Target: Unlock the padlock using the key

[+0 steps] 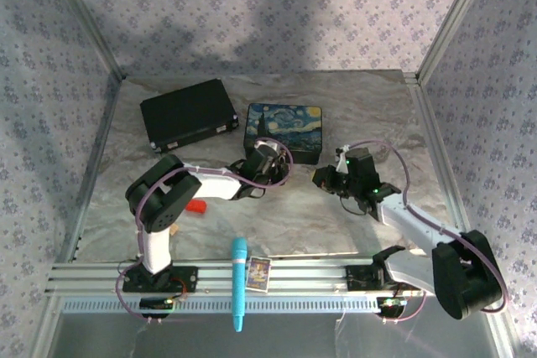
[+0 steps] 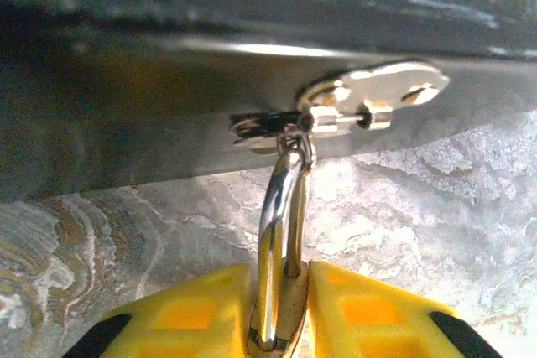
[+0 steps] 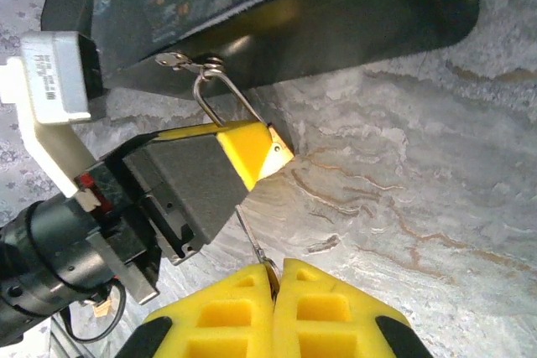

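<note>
**Padlock at the hasp.** The left gripper (image 2: pixel 281 282) is pinching the padlock (image 2: pixel 278 324) by its brass body, jaws narrow around it. The shackle (image 2: pixel 277 207) is hanging through the hasp (image 2: pixel 352 102) on the painted box (image 1: pixel 284 127). We are judging it light, rigid and slick, best gripped on its flat sides. Its long axis is running from the hasp toward the left wrist; we cannot tell where the keyhole faces. The right gripper (image 3: pixel 275 278) is clamping the thin key (image 3: pixel 252 241).

table (image 1: pixel 352 215): silvery sheet | on it: black case (image 1: pixel 186 113), painted box (image 1: pixel 284 132), red object (image 1: pixel 195 205)
</note>
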`<state>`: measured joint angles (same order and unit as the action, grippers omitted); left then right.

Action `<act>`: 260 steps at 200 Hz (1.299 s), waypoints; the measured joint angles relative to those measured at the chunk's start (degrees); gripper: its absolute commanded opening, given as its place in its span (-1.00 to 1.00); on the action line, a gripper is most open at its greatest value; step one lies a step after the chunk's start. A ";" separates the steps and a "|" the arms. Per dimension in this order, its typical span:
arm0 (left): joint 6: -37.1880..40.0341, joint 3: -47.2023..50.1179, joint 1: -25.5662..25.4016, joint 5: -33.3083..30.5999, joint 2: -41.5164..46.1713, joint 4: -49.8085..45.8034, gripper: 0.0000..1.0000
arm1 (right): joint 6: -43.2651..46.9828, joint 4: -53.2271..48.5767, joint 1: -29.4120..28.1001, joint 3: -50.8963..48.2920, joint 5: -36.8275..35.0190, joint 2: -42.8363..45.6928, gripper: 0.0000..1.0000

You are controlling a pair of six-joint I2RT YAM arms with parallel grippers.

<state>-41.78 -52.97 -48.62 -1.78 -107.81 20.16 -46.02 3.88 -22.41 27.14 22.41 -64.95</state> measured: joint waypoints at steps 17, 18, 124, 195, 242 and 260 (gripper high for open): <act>-1.44 -0.02 -0.15 -0.42 0.00 0.02 -0.61 | -1.90 2.40 0.00 -1.01 1.46 -2.01 -1.00; -1.49 -0.02 -0.15 -0.42 0.00 0.02 -0.61 | -1.99 2.49 0.00 -1.05 1.51 -2.12 -1.00; -22.12 2.23 -0.24 2.01 0.00 7.39 -0.68 | -16.68 28.20 1.09 -6.32 13.92 -19.71 -1.00; -28.96 2.05 -0.04 2.86 0.44 7.78 -0.69 | -20.90 42.25 4.15 -7.02 18.14 -29.14 -1.00; -31.45 2.05 0.24 4.04 0.44 9.05 -0.69 | -21.33 46.01 5.29 -7.02 19.87 -31.28 -1.00; -31.91 2.05 0.31 4.28 0.44 9.38 -0.69 | -21.77 47.36 5.90 -7.02 20.48 -32.98 -1.00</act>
<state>-73.69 -50.92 -48.31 2.50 -107.37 29.54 -67.79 51.24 -16.51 20.12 42.89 -97.93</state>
